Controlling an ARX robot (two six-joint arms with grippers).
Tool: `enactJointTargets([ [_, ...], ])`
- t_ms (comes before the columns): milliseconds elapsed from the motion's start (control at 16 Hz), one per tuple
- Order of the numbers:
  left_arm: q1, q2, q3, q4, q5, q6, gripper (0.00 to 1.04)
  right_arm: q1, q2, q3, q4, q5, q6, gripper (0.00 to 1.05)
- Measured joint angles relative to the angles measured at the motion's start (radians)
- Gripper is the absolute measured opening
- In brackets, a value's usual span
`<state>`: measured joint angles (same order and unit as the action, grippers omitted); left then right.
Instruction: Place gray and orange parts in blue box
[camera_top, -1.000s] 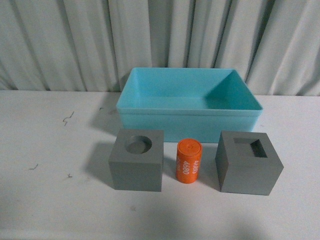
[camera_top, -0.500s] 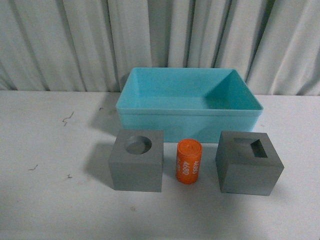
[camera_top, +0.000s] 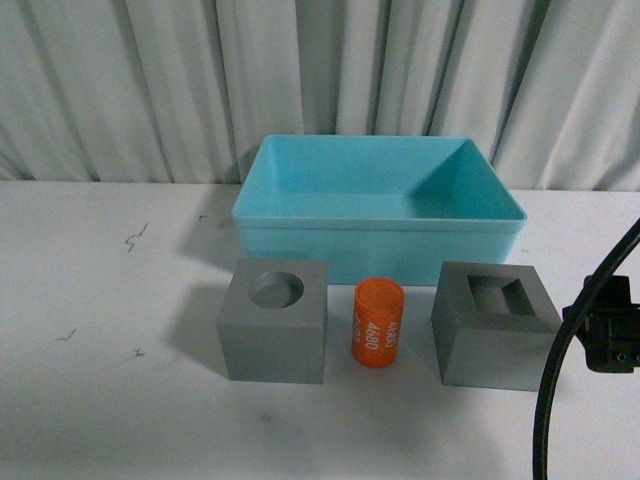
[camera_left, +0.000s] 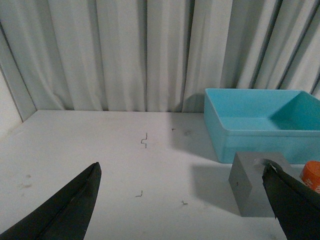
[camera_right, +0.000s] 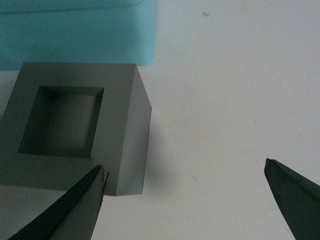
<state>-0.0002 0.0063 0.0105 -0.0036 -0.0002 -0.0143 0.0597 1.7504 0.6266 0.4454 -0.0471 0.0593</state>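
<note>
A: Anything in the blue box (camera_top: 380, 255) yet?
B: Nope. Round-hole cube (camera_top: 272, 335), orange cylinder (camera_top: 377, 325), square-hole cube (camera_top: 495, 345) all sit on its near side. Right gripper (camera_right: 184, 167) spread wide beside the square-hole cube, left gripper (camera_left: 181, 167) spread too.

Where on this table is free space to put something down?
Free: the wide table stretch left of the round-hole cube, and the near strip in front of the parts. The blue box is empty inside. Crowded: narrow gaps either side of the orange cylinder, and beside the square-hole cube, where the right claw hangs.
</note>
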Motion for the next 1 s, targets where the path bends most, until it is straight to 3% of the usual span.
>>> enactJointTargets([
  [562, 0.0, 0.0, 0.0, 0.0, 0.0, 0.0, 0.98, 0.099, 0.101, 0.111, -0.017, 0.052, 0.103, 0.98],
  [1000, 0.0, 0.0, 0.0, 0.0, 0.0, 0.0, 0.98, 0.105, 0.141, 0.131, -0.017, 0.097, 0.136, 0.98],
])
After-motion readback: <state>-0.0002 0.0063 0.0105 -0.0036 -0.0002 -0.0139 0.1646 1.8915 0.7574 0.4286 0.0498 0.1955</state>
